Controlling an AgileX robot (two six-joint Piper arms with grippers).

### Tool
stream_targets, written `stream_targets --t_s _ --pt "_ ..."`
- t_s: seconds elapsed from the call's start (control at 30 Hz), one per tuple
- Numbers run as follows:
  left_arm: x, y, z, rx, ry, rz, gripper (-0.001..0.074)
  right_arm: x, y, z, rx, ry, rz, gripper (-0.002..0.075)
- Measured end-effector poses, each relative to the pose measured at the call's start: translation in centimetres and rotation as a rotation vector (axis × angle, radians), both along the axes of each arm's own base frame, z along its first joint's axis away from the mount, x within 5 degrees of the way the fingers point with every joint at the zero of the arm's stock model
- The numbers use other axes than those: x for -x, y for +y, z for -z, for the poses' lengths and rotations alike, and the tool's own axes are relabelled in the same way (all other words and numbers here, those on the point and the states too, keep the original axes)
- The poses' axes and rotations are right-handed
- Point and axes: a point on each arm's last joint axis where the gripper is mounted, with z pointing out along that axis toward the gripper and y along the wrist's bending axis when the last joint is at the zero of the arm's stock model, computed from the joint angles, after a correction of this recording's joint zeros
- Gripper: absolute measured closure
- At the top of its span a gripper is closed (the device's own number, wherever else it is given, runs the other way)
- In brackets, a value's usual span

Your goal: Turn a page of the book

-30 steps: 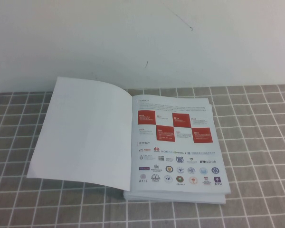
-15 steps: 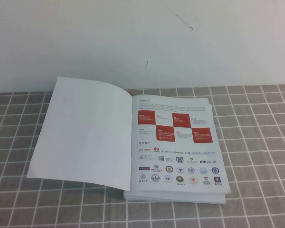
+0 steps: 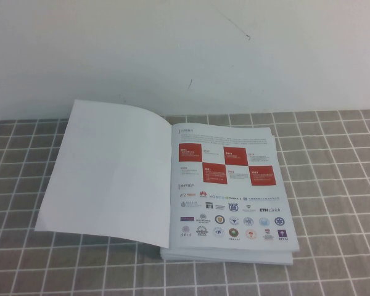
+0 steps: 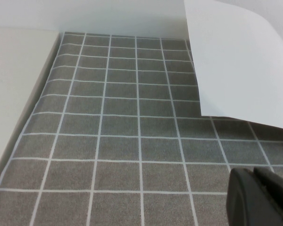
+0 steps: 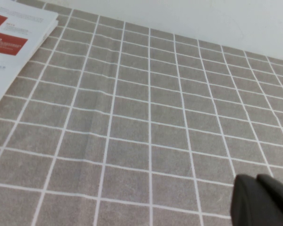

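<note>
1. Nothing had moved since the earlier frames – the scene lay exactly as before.
2. The bench point(image 3: 333, 185) wore a grey cloth with a white grid, set against a pale wall.
3. The book point(image 3: 172, 185) lay open near the middle of the bench, its blank white left leaf point(image 3: 108, 172) arching slightly above the cloth.
4. The page point(image 3: 228, 188) with red squares and rows of logos lay flat on the right-hand stack.
5. The left claw point(image 4: 259, 197) hung low over the cloth, near the blank leaf's corner – its fingers were closed on nothing.
6. The right claw point(image 5: 262, 200) was closed on nothing, over bare cloth well apart from the book's right edge.
</note>
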Motion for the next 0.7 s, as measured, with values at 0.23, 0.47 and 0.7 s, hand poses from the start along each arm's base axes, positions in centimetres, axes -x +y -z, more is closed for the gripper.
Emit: stream_targets --t_s 0.23,0.47,0.7 --pt "0.00 0.00 0.00 0.000 0.000 0.000 0.0737 0.00 0.00 0.00 0.000 0.000 0.000 0.0728" --pt "0.00 0.00 0.00 0.000 0.000 0.000 0.0737 0.00 0.00 0.00 0.000 0.000 0.000 0.0728" --pt "0.00 0.10 0.01 -0.053 0.000 0.005 0.0737 0.01 -0.19 0.00 0.050 0.002 0.003 0.0728"
